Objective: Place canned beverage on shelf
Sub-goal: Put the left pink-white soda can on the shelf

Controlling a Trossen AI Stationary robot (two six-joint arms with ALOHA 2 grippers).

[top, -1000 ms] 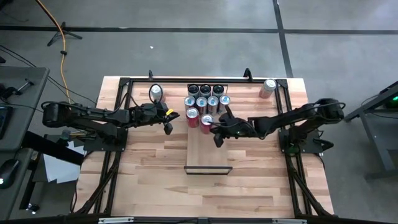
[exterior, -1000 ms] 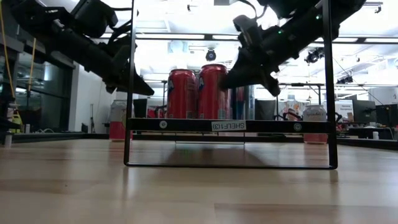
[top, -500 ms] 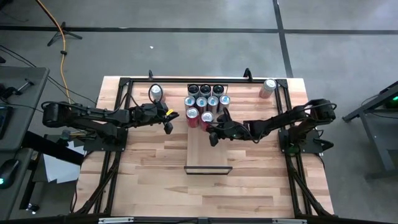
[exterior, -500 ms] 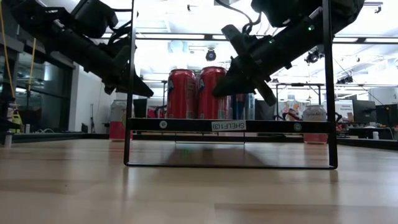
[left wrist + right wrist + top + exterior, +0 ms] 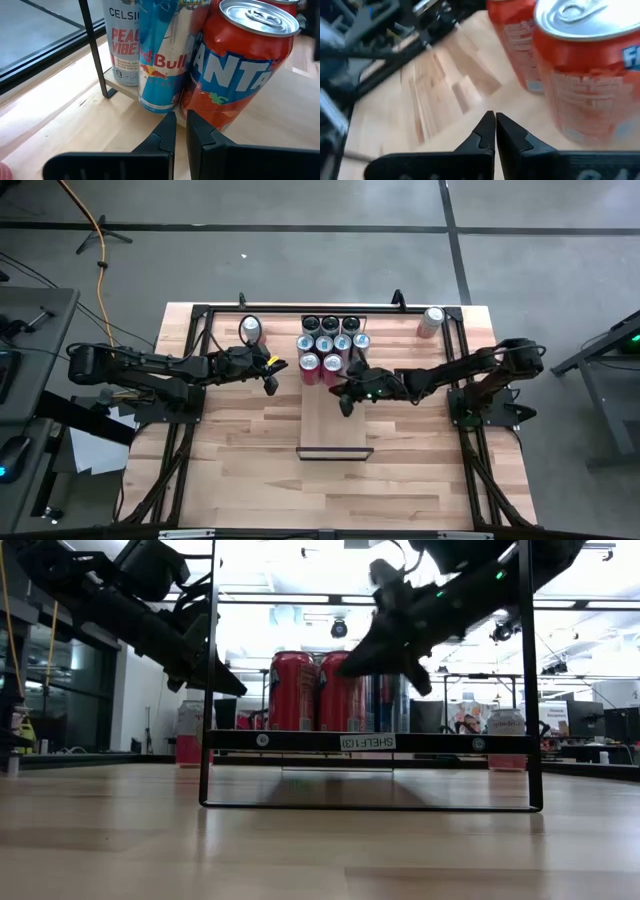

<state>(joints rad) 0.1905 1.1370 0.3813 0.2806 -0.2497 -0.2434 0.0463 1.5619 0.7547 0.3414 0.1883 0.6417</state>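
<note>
Step in hand: judging from the scene, the right end effector is hovering empty over the shelf, just in front of the front red can; no can is being carried.
Next move: probably one arm is needing to fetch a can that is waiting off the shelf, for example the lone can at 2 o'clock on the worktop, so the fingers must open first.
Right end effector: its fingers are pressing together, gripping nothing.
Left end effector: it is waiting at 9 o'clock of the can group, beside the shelf, fingers also closed and empty.
Cans on shelf: a cluster is standing upright at the 12 o'clock end of the shelf; the 6 o'clock half is lying bare.
Other can: one more can is standing at 10 o'clock, near the left arm.
Relation: the front red can is standing close at 12 o'clock of the right end effector, apparently not touching it.
</note>
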